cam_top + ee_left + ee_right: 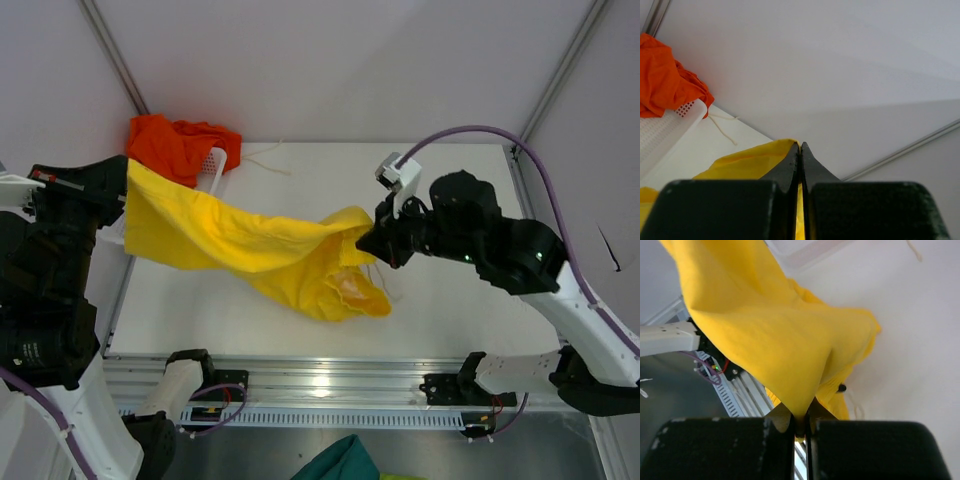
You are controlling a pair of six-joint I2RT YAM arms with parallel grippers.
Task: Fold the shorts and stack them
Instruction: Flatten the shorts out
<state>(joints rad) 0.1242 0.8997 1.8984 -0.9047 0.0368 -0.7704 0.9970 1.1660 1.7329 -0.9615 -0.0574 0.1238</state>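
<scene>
The yellow shorts (250,245) hang stretched in the air between my two grippers, sagging over the table at the lower middle. My left gripper (128,190) is shut on one edge of them at the far left; in its wrist view the jaws (800,150) are pressed together with yellow fabric (747,162) between them. My right gripper (368,240) is shut on the other end, and the yellow cloth (780,335) drapes from its closed jaws (801,417). The orange-red shorts (175,145) lie bunched in the white basket (213,165) at the back left.
A white drawstring (265,158) trails on the table beside the basket. A teal-green cloth (335,462) lies below the table's front rail (320,385). Grey enclosure walls with metal struts (115,55) close in the back and sides.
</scene>
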